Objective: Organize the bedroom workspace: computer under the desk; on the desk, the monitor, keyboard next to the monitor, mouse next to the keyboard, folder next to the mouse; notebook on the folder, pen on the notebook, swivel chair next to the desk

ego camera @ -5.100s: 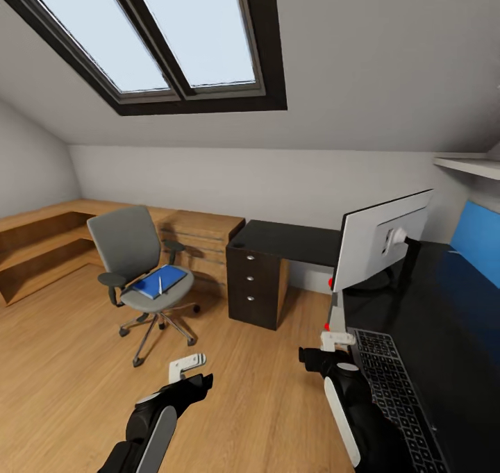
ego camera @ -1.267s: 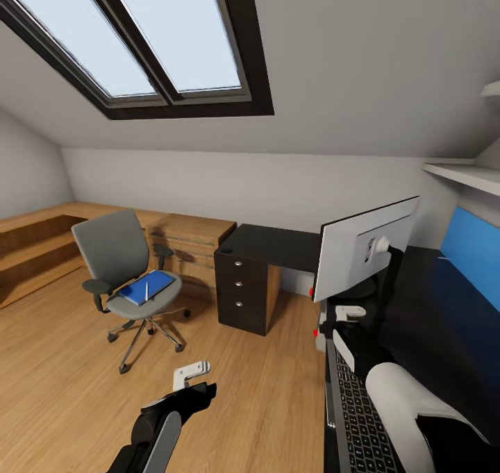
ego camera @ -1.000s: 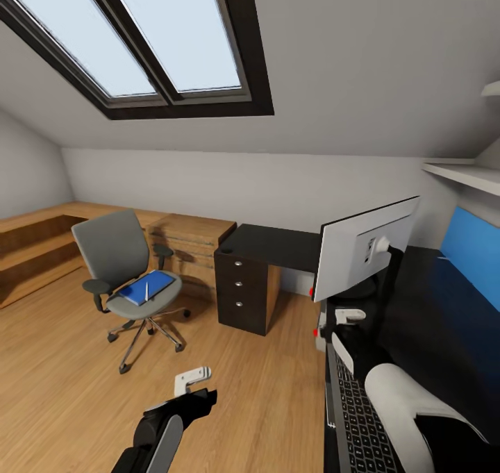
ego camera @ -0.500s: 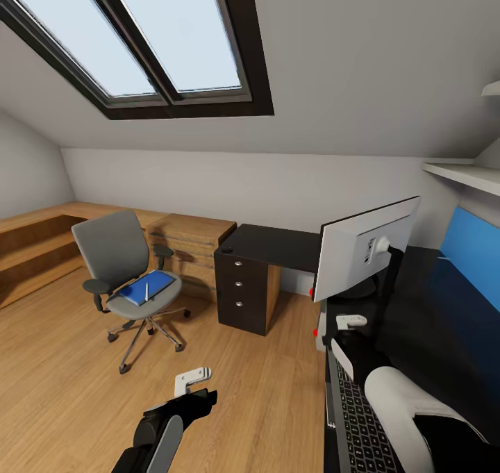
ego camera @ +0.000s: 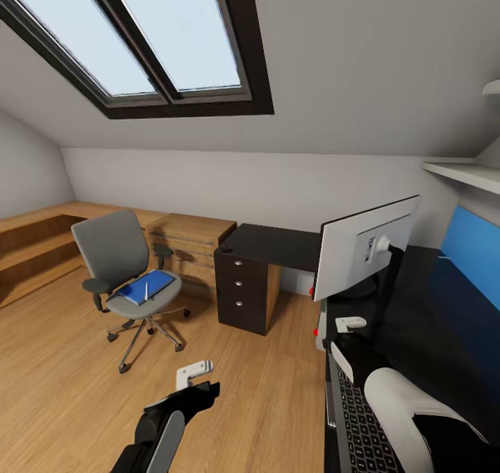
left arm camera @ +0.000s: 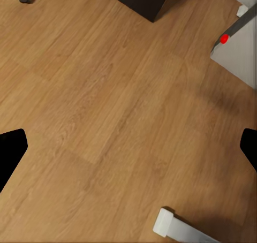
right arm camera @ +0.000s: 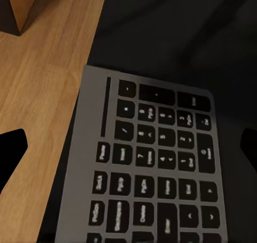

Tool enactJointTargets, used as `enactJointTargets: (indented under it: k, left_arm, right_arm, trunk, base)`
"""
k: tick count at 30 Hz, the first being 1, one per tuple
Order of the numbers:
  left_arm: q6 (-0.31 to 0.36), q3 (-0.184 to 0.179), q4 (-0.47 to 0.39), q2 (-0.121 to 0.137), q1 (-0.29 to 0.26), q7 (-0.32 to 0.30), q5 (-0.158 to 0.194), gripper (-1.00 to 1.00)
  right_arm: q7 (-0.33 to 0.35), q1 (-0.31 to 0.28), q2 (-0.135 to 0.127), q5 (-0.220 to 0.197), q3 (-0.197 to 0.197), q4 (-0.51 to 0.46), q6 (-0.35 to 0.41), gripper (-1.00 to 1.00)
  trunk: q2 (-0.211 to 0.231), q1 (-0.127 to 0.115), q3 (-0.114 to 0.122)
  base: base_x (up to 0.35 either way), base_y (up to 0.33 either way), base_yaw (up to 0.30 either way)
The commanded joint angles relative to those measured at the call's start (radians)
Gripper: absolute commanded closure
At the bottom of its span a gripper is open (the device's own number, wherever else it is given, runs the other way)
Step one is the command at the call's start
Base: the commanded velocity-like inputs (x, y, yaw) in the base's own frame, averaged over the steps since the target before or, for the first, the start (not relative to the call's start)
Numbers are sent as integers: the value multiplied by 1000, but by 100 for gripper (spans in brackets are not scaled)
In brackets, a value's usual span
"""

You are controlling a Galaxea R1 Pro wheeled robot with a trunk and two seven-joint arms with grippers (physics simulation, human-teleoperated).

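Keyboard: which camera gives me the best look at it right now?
The right wrist view: the keyboard lies close below, keys legible, on the dark desk. The head view catches it partly behind the right arm.

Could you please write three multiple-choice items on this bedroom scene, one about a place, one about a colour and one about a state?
1. Where does the folder lie?
A. on the swivel chair's seat
B. on the floor
C. on the black desk

2. What colour is the folder?
A. red
B. blue
C. green

3. How does the right gripper stand?
A. shut on the keyboard
B. shut on the monitor
C. open above the keyboard

Answers:
1 A: it rests on the swivel chair.
2 B: its cover is blue.
3 C: the right wrist view shows the fingers spread wide over the keyboard, which lies on the desk.
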Motion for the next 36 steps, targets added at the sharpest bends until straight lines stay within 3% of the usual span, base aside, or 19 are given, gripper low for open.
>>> enactJointTargets:
  k: [1, 36]
  left_arm:
    - [2, -1, -2, -1, -1, 10, 10, -100]
    - [2, -1, -6, -6, -1, 11, 10, -100]
  right_arm:
    - [1, -1, 1, 10, -7, -2, 6, -100]
    - [1, 1, 5, 9, -6, -4, 1, -100]
  trunk:
    - [-8, 4, -5]
    - [-253, 138, -114]
  base:
    - [0, 0, 0]
    - [0, 0, 0]
